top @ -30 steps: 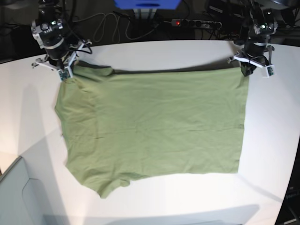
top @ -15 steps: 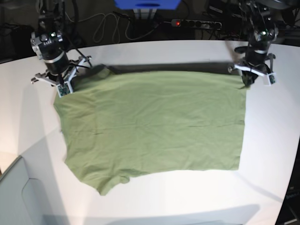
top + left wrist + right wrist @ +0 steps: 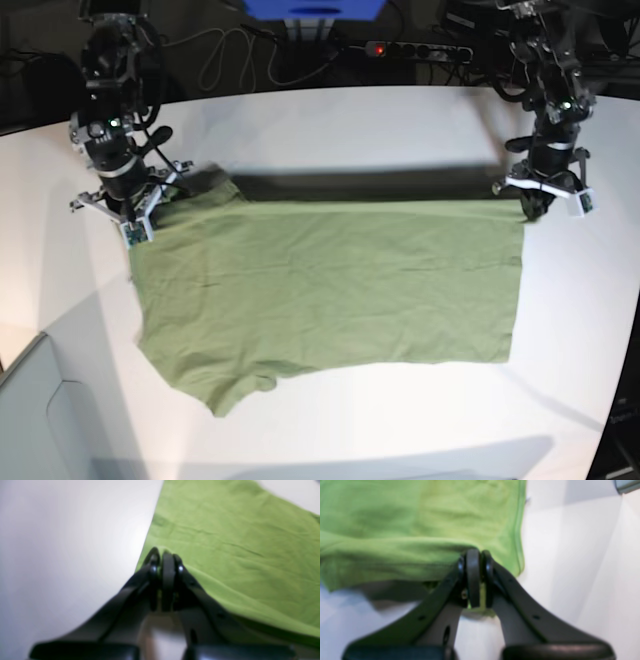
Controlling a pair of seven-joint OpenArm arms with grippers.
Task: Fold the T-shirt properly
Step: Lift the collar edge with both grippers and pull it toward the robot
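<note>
The olive-green T-shirt (image 3: 330, 290) lies spread on the white table (image 3: 330, 130), its far edge lifted off the surface with a dark shadow behind it. On the right of the base view, my left gripper (image 3: 535, 208) is shut on the T-shirt's far right corner. The left wrist view shows that left gripper (image 3: 165, 555) pinching the edge of the T-shirt (image 3: 237, 542). My right gripper (image 3: 140, 225) holds the far left corner by the sleeve. Its wrist view has the right gripper (image 3: 476, 555) shut on a bunched fold of T-shirt (image 3: 420, 517).
A power strip (image 3: 420, 48), cables (image 3: 225, 55) and a blue box (image 3: 315, 10) sit behind the table's far edge. A grey panel (image 3: 30, 410) stands at the near left corner. Bare white table surrounds the cloth on all sides.
Both grippers have moved toward the near side of the table, carrying the T-shirt's far edge with them. The visible cloth is shorter front to back and a wider shadow shows behind it.
</note>
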